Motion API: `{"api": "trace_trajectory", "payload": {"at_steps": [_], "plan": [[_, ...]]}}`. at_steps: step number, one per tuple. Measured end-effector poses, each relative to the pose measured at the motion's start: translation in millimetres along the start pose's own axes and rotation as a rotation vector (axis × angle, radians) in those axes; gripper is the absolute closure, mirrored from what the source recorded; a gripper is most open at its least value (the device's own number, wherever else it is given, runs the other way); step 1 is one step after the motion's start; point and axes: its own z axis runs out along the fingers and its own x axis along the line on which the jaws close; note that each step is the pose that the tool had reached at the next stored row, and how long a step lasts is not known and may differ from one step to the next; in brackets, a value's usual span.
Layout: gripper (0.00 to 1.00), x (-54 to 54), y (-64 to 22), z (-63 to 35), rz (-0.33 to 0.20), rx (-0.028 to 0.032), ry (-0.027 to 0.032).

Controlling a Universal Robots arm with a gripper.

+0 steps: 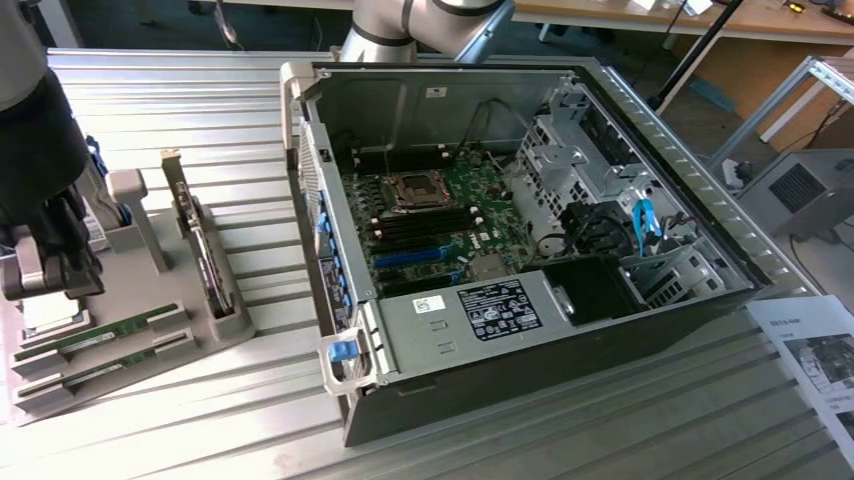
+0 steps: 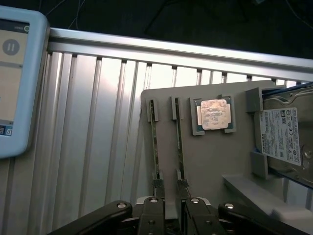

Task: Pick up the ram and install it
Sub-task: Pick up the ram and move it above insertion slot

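Closest in, at eight o'clock in the exterior view: gripper low over the grey parts tray, jaws parted with a visible gap, clamped on nothing. In the wrist view, poised at the near ends of two alike green sticks, first ram stick and second ram stick. Both on edge in side-by-side grooves of the tray; contact with either impossible to tell, likewise which one is meant.

Judged early in the task. Pick-up not yet made, both sticks seated in the tray and neither lifted. Just beyond them on the same tray, toward nine o'clock: bracket-ended expansion card, upright. Beside the sticks in the wrist view: square silvery CPU chip in its pocket, then a hard drive.

Farther off, from centre to three o'clock: open computer case on the ribbed metal desk, motherboard exposed. Black and blue memory slots apparently bare, so the install wholly undone.

Writing, near to far: "TOSHIBA" readable on the hard drive's white label, the finer print not. A pause symbol on the pale-framed screen lying beside the tray. Power supply sticker dense with print, illegible. Printed sheet at four o'clock, also illegible.
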Motion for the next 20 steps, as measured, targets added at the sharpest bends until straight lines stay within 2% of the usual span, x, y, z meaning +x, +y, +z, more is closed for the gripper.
{"api": "trace_trajectory", "payload": {"at_steps": [11, 20], "plan": [[0.76, 0.0, -0.2, 6.2, 0.0, -0.0003, 0.002], [0.76, -0.1, -0.2, 6.7, 0.0, -0.0003, 0.0021]]}}
